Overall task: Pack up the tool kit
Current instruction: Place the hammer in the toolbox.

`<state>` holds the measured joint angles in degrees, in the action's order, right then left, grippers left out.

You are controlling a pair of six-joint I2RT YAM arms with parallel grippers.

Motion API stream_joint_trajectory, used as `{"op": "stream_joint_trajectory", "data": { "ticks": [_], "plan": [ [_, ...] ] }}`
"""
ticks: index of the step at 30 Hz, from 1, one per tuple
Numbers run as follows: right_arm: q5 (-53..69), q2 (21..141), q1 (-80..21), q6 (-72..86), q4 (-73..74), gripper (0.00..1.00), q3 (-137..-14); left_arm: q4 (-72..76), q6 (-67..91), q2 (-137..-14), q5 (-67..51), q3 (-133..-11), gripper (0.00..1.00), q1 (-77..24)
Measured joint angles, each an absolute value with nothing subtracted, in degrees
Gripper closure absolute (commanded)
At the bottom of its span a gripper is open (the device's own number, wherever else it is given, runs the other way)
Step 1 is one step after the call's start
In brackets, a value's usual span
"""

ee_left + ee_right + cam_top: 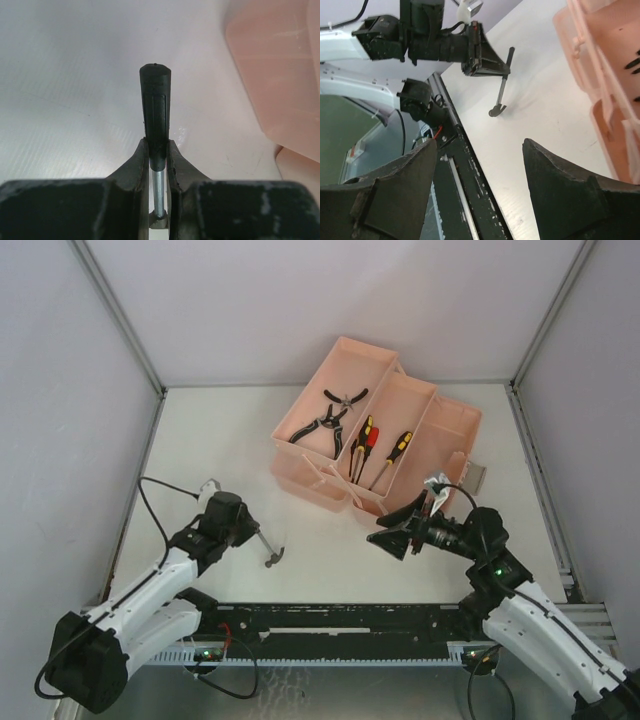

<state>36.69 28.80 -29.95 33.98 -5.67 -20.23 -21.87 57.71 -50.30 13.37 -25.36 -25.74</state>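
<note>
Sticking from the left pincer (157, 146) is a black-handled hammer (156, 102).

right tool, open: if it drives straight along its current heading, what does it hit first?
Most likely the hammer held by the left tool: it sits roughly ahead of the right tool, only bare table between. Height is unclear, so it could pass without touching.

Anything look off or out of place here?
Nothing broken or spilled. The pink toolbox sits skewed to the table edges, trays open, pliers and screwdrivers lying inside. The left hand grips the hammer by its handle, head hanging down; the right hand is open and empty.
</note>
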Motion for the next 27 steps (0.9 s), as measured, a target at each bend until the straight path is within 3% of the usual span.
{"op": "stream_joint_trajectory", "data": {
  "ticks": [7, 14, 27],
  "plan": [
    [30.81, 36.82, -43.22, 26.81, -6.66, 0.32, -22.26, -21.43, 58.30, -50.70, 12.36, -23.33, 1.00, -25.76],
    [20.67, 52.42, -58.11, 16.32, -7.92, 0.32, -27.18, -20.67, 58.74, -45.65, 10.02, -22.09, 1.00, -25.89],
    [10.22, 79.11, -61.34, 15.09, -10.50, 0.30, -41.82, -20.47, 60.80, -31.33, 7.25, -20.25, 1.00, -25.98]
  ]
}}
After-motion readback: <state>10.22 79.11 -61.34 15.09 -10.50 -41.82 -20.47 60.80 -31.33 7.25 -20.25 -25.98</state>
